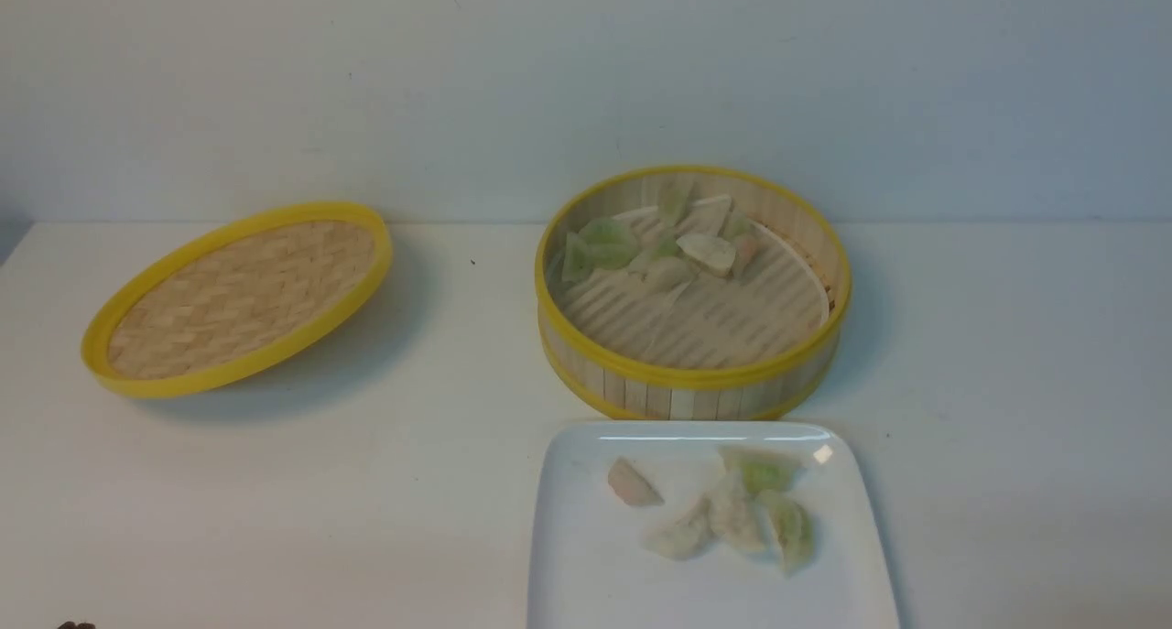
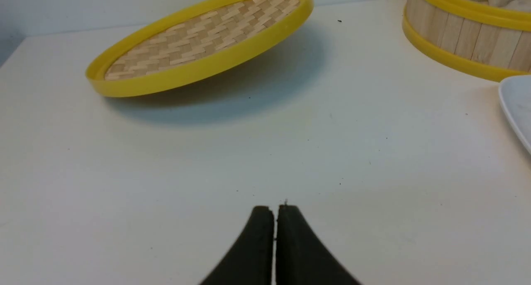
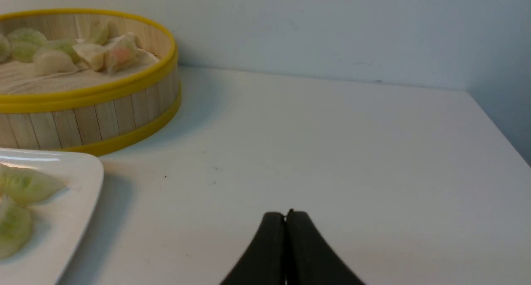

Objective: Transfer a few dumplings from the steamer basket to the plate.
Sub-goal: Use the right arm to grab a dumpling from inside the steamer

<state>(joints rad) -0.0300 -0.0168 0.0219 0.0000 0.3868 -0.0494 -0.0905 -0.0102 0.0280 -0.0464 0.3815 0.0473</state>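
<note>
Dumplings [image 1: 732, 517], translucent, pleated, whitish, green or pinkish, lie on the plate [image 1: 595, 574]; my left claw [image 2: 274, 210] and right claw [image 3: 285, 215] are clenched, empty.

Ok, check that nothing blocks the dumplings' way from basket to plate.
Nothing visible does. The round yellow-rimmed bamboo steamer basket stands uncovered, its woven lid off to the left; the glossy white square plate sits just in front of it. Only the basket's own wall must be cleared.

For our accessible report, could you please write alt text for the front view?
Several dumplings lie on a white square plate in the foreground; behind it stands an open steamer basket holding more at its far side. A woven yellow-rimmed lid rests tilted to the basket's left.
</note>
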